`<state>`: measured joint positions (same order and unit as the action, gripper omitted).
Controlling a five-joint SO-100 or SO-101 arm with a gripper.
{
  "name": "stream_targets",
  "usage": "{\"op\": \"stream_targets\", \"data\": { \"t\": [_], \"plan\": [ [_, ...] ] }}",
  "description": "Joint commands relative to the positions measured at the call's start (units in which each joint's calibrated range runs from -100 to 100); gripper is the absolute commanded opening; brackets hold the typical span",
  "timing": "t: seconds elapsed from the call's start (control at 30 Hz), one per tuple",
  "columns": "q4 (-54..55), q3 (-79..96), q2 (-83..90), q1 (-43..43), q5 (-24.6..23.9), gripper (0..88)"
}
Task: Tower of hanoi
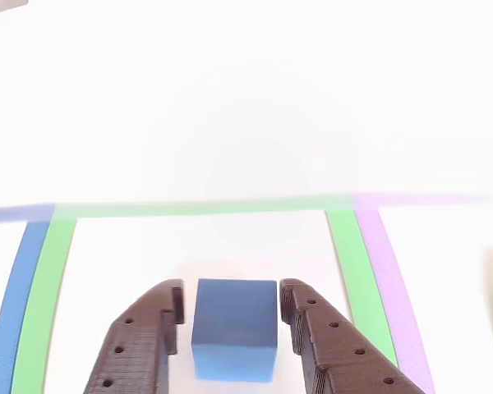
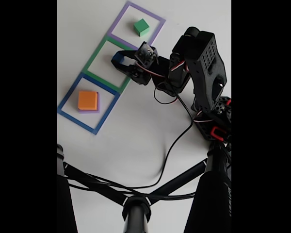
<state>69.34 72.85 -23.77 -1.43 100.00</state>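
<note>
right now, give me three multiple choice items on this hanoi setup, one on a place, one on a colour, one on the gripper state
1. Where does the green block sit?
A. in the purple square outline
B. in the blue square outline
C. on the orange block

2. What colour is the block between the gripper fingers?
A. orange
B. blue
C. purple

3. How do the gripper jaws stand?
A. shut tight with nothing between
B. parted, with a gap to the block on each side
C. clamped on the green block

Answers: 1 A, the fixed view shows it inside the purple outline. 2 B, the blue cube lies between them. 3 B, white table shows beside each finger.
</note>
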Motion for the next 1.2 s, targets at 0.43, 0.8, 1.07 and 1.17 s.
{"op": "stream_targets", "data": {
  "t": [0.43,0.8,1.07,1.17],
  "plan": [
    [-9.83,0.61,17.1,0.47,0.0,26.4],
    [-64.08,-5.12,57.15,-4.8,0.0,0.2],
    [-99.3,-15.94,74.11,-11.03,0.0,0.0],
    [-115.41,-25.94,77.26,-12.95,0.0,0.0]
  ]
}}
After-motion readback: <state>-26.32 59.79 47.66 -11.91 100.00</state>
